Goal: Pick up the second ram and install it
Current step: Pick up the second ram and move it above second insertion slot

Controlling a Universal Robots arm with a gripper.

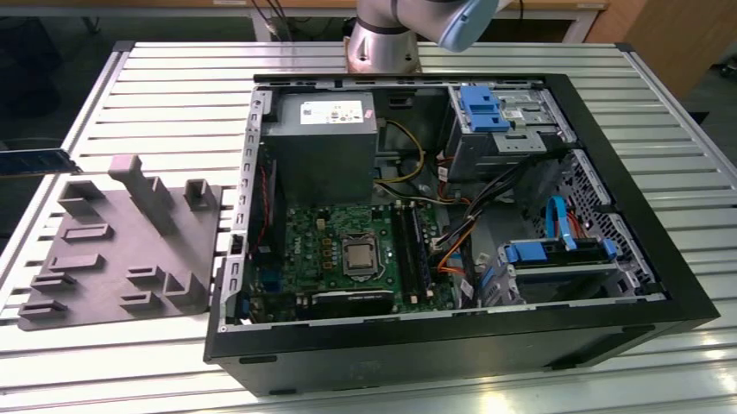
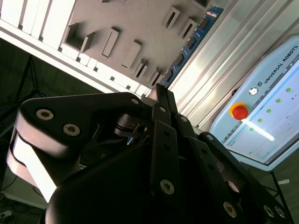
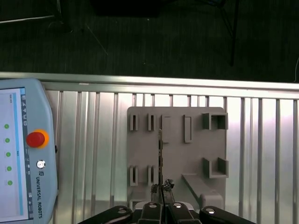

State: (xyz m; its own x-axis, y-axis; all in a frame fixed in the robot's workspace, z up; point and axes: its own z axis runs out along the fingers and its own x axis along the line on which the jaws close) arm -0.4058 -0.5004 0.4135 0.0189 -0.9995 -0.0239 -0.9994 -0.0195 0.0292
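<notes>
Claw is closed right down on one end of the second ram, fingertips pinched on the board with barely a gap between them. The stick hangs over the grey fixture on the slatted table, and as far as I can judge it's lifted clear of the fixture's pockets, not sitting in one. The teach pendant lies off to one side of the fixture.

Orientation: the long axis lies about level, crosswise to the claw, so the free end points out sideways. In the first wrist view you get it edge-on, just a thin dark line. In the second wrist view the second ram shows its flat blue face with a row of black chips, stretching away from the gripper. I can't make out which way the gold contact edge faces.

For doing this bit well, my take is that it's gripped by one end, so the whole length is a lever — any bump and it'll pivot in the pads. Move it slowly and watch the free end near the computer case wall and the loose cables inside.

The memory slots on the motherboard run roughly from the far side toward the near side in the exterior view, so the stick's long axis has to match that line — contacts down, notch matched, pressure even along the top.
</notes>
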